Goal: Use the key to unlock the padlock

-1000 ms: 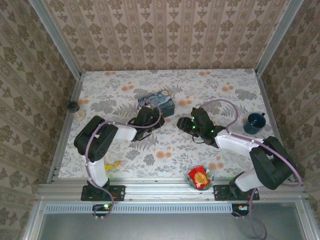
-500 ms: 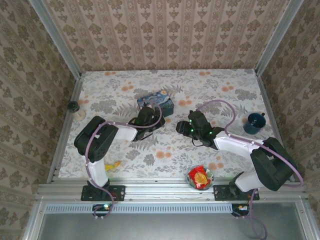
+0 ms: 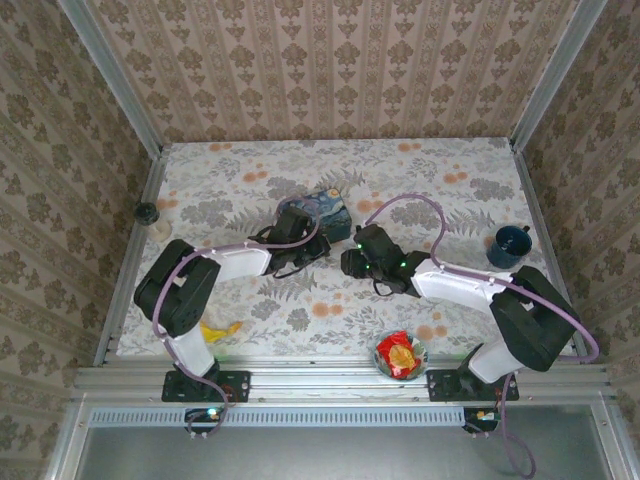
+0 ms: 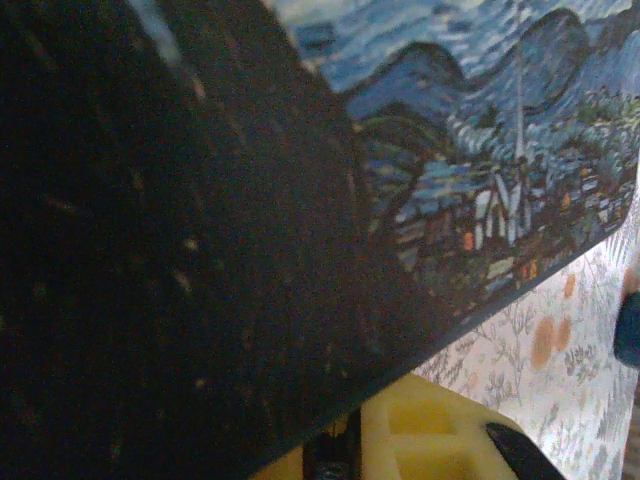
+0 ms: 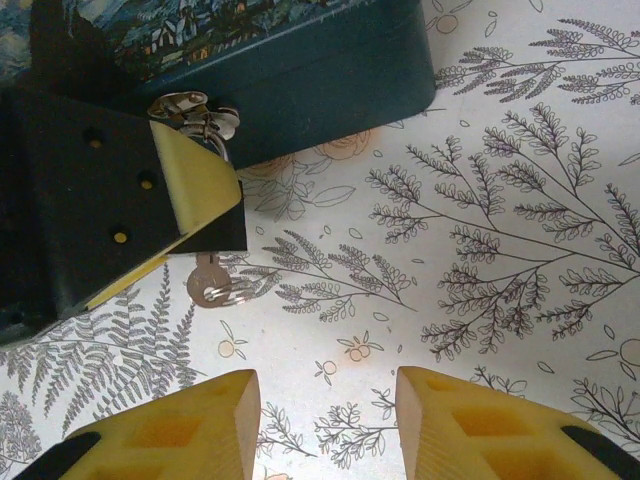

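Over floral-printed tablecloth (image 5: 500, 210) we see the yellow-fingered right gripper (image 5: 325, 425) partly open at bottom, while upper left the black left gripper (image 5: 205, 205) covers the silver-shackled padlock (image 5: 220, 135) on the blue painted tin (image 5: 330, 70), whether pinching it we cannot tell, a silvery key (image 5: 207, 283) just below.

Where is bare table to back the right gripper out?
Free: the far table behind the tin; the stretch between tin and mug, though the right arm's cable loops over it; the near middle, left of the bowl. Crowded: the tin's front, where left gripper, key and right gripper meet.
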Controlling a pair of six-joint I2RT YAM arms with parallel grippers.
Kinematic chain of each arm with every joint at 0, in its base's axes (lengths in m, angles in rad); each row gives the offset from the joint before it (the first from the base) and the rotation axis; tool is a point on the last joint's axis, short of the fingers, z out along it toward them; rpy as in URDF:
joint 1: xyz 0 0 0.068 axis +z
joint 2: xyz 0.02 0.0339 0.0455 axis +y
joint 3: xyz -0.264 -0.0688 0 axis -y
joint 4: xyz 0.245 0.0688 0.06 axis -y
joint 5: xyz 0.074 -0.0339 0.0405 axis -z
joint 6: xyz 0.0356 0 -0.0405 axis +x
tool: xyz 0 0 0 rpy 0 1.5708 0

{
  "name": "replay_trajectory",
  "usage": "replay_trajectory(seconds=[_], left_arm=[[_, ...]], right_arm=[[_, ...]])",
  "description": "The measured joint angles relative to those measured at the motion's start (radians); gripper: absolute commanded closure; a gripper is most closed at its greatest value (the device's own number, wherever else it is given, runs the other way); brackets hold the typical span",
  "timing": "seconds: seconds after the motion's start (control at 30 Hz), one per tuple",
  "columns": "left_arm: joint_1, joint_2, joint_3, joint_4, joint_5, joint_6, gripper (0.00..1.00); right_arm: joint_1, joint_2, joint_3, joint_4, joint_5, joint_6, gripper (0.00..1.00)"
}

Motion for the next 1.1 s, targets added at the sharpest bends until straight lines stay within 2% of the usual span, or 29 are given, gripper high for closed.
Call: replay_trajectory(seconds=[0.33,0.7,1.1], left_arm=[[-0.021,0.0,0.001,-0.048,0.085,-0.053,1.0],[-0.02,-0.001,0.005,-0.065,0.101,-0.06,1.0],[-0.012,-0.004,0.005,-0.069,0.123,-0.066,1.0]], right_arm=[[0.03,-0.056,-0.042,-0.03,0.038,-0.009,0.59],[0.103,-0.065,-0.024,-0.062,0.066,-0.066,0.61],[0.17,0.073,0.105,-0.082,0.095,-0.152,0.66]])
